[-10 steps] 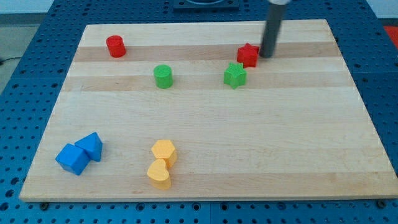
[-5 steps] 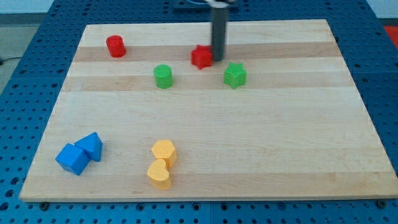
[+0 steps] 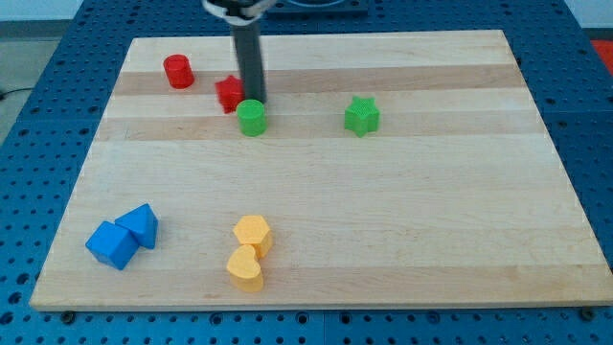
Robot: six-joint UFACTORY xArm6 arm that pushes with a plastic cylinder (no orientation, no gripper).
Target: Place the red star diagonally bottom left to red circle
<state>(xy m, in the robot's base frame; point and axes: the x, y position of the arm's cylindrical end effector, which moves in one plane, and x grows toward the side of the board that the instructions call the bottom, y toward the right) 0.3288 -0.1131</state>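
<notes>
The red star (image 3: 229, 93) lies on the wooden board near the view's top, to the right of and slightly below the red circle (image 3: 178, 72). My tip (image 3: 253, 100) stands against the star's right side, just above the green circle (image 3: 252, 118). The rod rises from there toward the view's top.
A green star (image 3: 362, 116) lies right of the green circle. Two blue blocks (image 3: 123, 236) sit together at the bottom left. Two yellow blocks (image 3: 249, 252) sit together at the bottom middle. The board's edge (image 3: 316, 305) runs along the bottom.
My tip has swept leftward along the top of the board, pushing the red star from beside the green star to just right of the red circle.
</notes>
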